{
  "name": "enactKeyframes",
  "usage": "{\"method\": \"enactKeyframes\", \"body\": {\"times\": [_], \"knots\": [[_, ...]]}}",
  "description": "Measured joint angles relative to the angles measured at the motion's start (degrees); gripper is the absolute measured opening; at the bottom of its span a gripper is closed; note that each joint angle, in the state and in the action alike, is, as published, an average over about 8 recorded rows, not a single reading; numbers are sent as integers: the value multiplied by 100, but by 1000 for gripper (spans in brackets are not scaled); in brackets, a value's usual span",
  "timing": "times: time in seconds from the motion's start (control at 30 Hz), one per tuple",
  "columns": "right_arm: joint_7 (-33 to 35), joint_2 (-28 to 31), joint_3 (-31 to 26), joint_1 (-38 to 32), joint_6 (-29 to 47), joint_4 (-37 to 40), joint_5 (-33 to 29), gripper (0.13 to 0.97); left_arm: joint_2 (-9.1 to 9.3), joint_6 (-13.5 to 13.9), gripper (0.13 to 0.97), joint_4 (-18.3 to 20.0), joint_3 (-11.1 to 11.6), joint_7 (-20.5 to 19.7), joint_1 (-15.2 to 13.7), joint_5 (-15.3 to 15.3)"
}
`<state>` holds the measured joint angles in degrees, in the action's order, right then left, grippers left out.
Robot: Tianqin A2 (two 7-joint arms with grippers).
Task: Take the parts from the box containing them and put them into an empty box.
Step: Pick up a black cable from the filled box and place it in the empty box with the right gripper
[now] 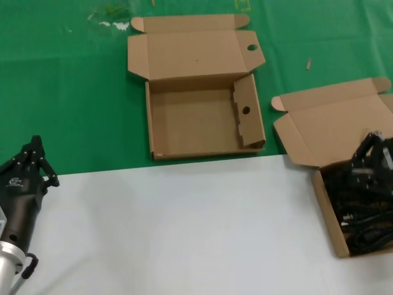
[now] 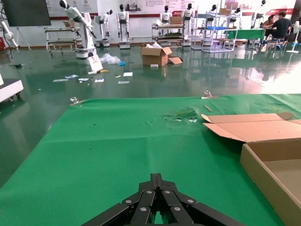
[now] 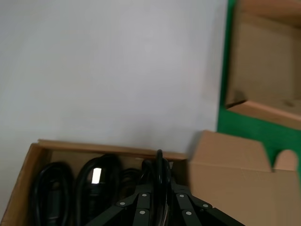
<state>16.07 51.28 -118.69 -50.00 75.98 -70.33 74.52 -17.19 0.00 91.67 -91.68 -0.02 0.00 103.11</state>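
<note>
Now | right gripper (image 1: 373, 142) inside plain-lidded box (image 1: 323, 190), jaws narrowed around a power cord (image 3: 160, 165) | left gripper (image 1: 34, 149) left of holed-flap box (image 1: 149, 123), jaws together

— What sort of place are we looking at here?
— A robotics lab hall: white humanoid robots (image 2: 123, 21) are standing in a row along the far wall, and metal racks (image 2: 63, 36) are lining it.
— And the floor?
— Glossy green floor (image 2: 141, 70), with papers (image 2: 123, 74) and an open carton (image 2: 156, 54) lying about.
</note>
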Motion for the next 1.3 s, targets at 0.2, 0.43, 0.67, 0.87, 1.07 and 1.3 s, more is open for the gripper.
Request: {"method": "enactKeyframes", "body": {"times": [0.2, 0.43, 0.67, 0.87, 1.07, 1.3], "knots": [[-763, -75, 8, -489, 359, -533, -68, 191, 0, 0, 140, 0, 0, 0, 0, 0], [-1456, -820, -160, -1312, 386, -687, -314, 186, 0, 0, 140, 0, 0, 0, 0, 0], [-1478, -1872, -498, -1794, -190, -51, -697, 186, 0, 0, 140, 0, 0, 0, 0, 0], [-1132, -2776, -757, -2023, -847, 1031, -907, 186, 0, 0, 140, 0, 0, 0, 0, 0], [-599, -3649, -882, -2230, -1503, 2365, -897, 186, 0, 0, 140, 0, 0, 0, 0, 0], [142, -4331, -921, -2420, -2025, 3715, -775, 190, 0, 0, 140, 0, 0, 0, 0, 0]]}}
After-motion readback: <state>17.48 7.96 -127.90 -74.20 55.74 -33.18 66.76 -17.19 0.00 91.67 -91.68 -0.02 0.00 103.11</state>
